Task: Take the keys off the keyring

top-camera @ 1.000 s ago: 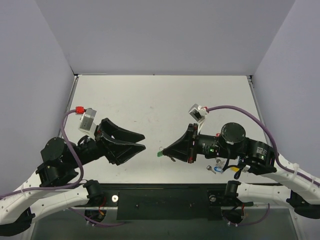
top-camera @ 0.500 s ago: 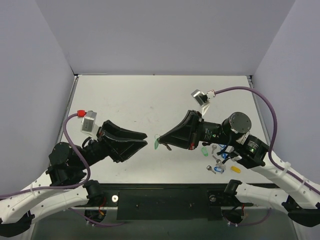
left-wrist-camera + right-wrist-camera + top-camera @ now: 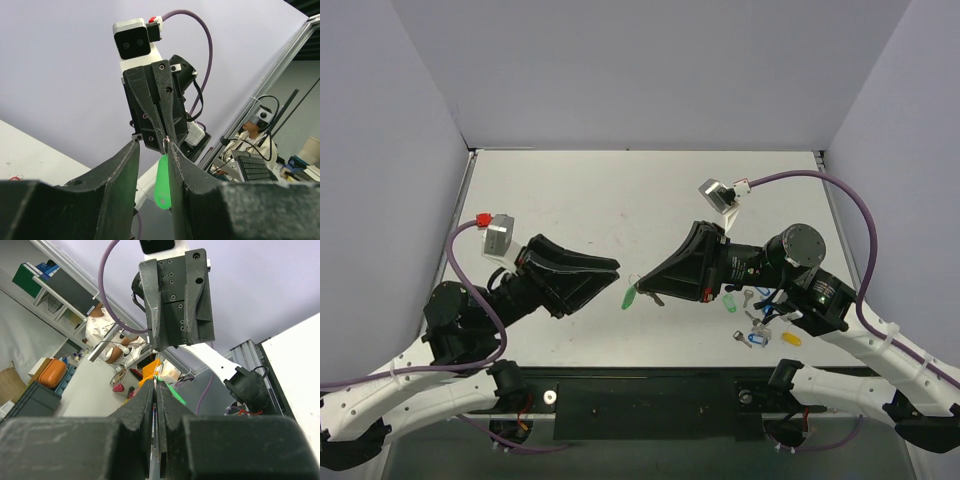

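My right gripper (image 3: 641, 283) is raised over the table's middle and shut on a thin bare silver key (image 3: 156, 405) held edge-on between its pads. The thin keyring (image 3: 165, 145) sticks out at its tip, with a green plastic tag hanging from it. In the left wrist view the green tag (image 3: 163, 183) hangs between my left gripper's open fingers, close to the right finger (image 3: 176, 165). My left gripper (image 3: 617, 268) points at the right one, tips almost meeting. In the right wrist view the right gripper (image 3: 155, 386) shows a green sliver (image 3: 173, 391) past its tip.
Several loose small keys and tags lie on the table under the right arm: a green one (image 3: 729, 300), a blue-and-silver one (image 3: 752, 337) and a yellow one (image 3: 791, 340). Grey walls stand on three sides of the white table (image 3: 620, 200).
The right arm has swung up with the key and tag. The left gripper has partly closed, and its fingers now sit either side of the green tag.
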### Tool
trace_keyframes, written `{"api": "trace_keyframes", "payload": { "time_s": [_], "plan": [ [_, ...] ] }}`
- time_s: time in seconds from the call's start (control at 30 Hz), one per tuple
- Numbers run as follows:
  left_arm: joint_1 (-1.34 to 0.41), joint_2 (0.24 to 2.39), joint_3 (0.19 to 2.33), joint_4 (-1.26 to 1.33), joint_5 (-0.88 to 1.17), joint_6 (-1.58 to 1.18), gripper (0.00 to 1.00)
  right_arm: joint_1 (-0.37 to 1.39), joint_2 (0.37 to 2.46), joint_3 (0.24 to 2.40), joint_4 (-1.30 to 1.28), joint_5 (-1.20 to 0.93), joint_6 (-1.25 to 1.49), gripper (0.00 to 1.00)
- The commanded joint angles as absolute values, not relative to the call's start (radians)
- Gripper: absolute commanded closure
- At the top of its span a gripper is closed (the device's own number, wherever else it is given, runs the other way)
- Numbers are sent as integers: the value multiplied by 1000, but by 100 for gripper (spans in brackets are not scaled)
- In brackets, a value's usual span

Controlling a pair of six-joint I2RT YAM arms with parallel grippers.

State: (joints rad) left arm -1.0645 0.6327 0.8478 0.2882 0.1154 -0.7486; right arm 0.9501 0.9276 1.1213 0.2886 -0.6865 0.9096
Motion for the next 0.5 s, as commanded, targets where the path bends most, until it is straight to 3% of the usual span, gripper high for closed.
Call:
{"api": "trace_keyframes", "payload": {
  "time_s": [0.0,0.47],
  "plan": [
    [-1068,661,862,383,147,-773,62,948,923,1146,371,-712,902,100],
    [-1068,698,882,405,175,-804,68,948,925,1147,353,-690,882,100]
  ]
}}
